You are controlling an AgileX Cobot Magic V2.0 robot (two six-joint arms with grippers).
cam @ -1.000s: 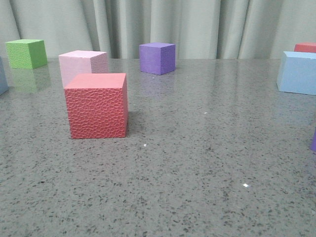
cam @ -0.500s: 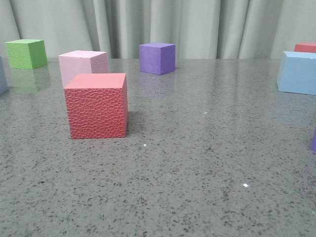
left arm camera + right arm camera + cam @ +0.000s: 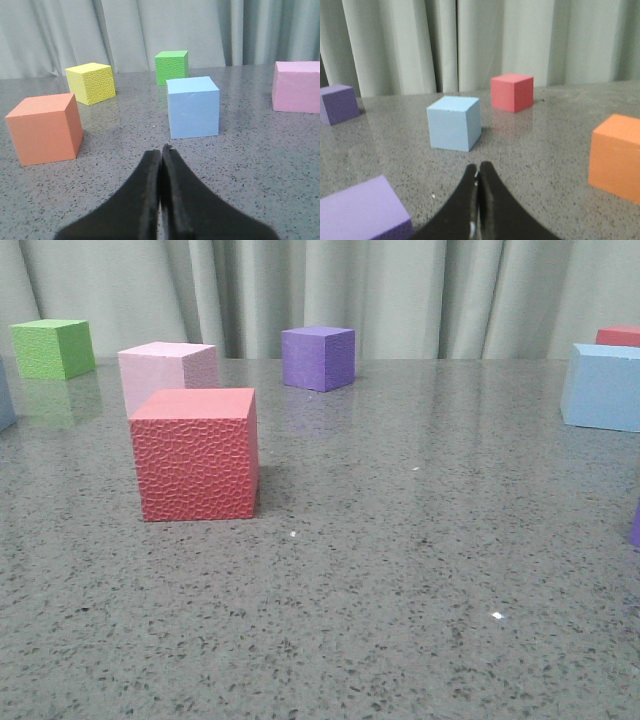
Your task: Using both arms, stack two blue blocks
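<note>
Each blue block (image 3: 193,106) (image 3: 454,122) sits just ahead of 1 clenched, empty pincer (image 3: 162,150) (image 3: 478,175).

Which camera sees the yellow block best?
The left wrist view: the yellow block sits whole and unblocked behind the orange block. The front view and right wrist view don't show it at all.

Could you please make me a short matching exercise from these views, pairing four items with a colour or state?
Things:
1. left claw
2. blue block ahead of the left claw
3. textured cube nearest the front camera
4. cube at the back centre of the front view

Descriptions:
A. purple
B. shut, holding nothing
C. pale blue, resting on the table
D. red

Pairs: 1-B, 2-C, 3-D, 4-A
</note>
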